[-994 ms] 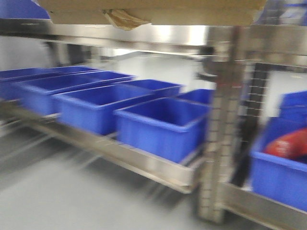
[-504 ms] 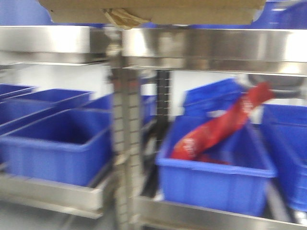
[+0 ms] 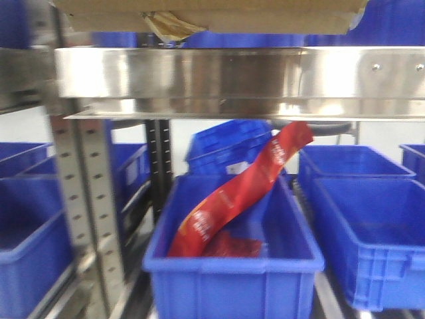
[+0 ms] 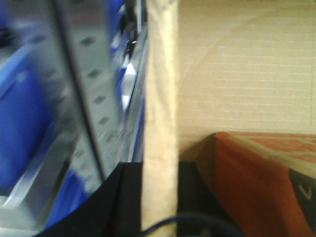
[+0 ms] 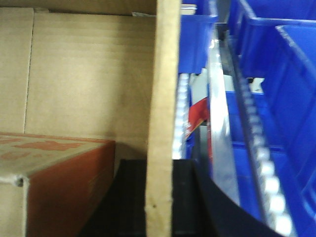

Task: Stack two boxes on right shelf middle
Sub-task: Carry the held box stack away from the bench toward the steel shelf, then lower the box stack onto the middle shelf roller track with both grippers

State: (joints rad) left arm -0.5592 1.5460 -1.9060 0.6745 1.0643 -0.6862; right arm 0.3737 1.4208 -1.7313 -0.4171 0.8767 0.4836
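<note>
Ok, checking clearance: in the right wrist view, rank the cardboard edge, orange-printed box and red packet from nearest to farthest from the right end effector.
From the right end effector:
1. The cardboard edge, centre, between its jaws.
2. The orange-printed box, lower left, just beside it.
3. The red packet, right of the edge, well beyond, among the blue bins.

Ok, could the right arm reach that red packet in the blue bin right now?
Probably not: the right gripper looks clamped on the edge of the cardboard box, and the shelf rail sits above the blue bin holding the red packet.
</note>
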